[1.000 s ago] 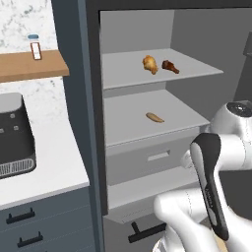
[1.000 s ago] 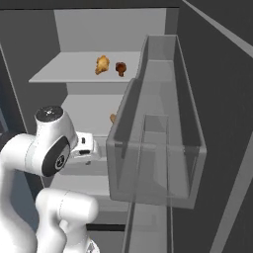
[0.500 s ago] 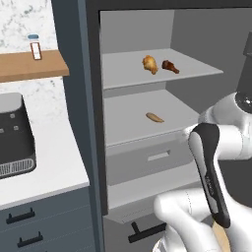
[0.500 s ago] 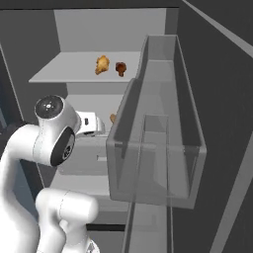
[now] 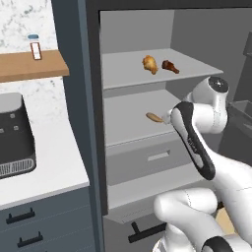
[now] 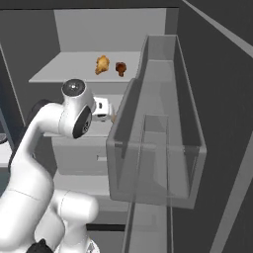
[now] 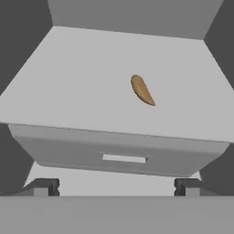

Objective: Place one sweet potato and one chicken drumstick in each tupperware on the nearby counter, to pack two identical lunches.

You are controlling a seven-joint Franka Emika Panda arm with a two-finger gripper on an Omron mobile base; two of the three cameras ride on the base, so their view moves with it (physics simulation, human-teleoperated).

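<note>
I have the gripper (image 7: 116,187) with its jaws spread wide and nothing between them, aimed into the open fridge at the middle shelf (image 7: 68,96); my landmark is that shelf's front edge, just above the drawer (image 7: 123,157) with the pale slot handle; the sweet potato (image 7: 142,90) lies alone on the shelf, a little behind that edge and slightly right of the shelf's middle; from the hand it sits ahead and above the fingertips, a touch right of the midline between them, well apart from both; its long axis runs on a diagonal, the blunter end toward the back left of the shelf and the pointed end toward the front right; so I judge I must go forward over the shelf edge, nudge right, and roll the wrist so the jaws close across the slim body, not along it; in the left base view the same piece (image 5: 154,117) shows just beside the forearm; the two chicken drumsticks (image 5: 149,64) rest on the shelf above, near its middle, one golden, one darker.
</note>
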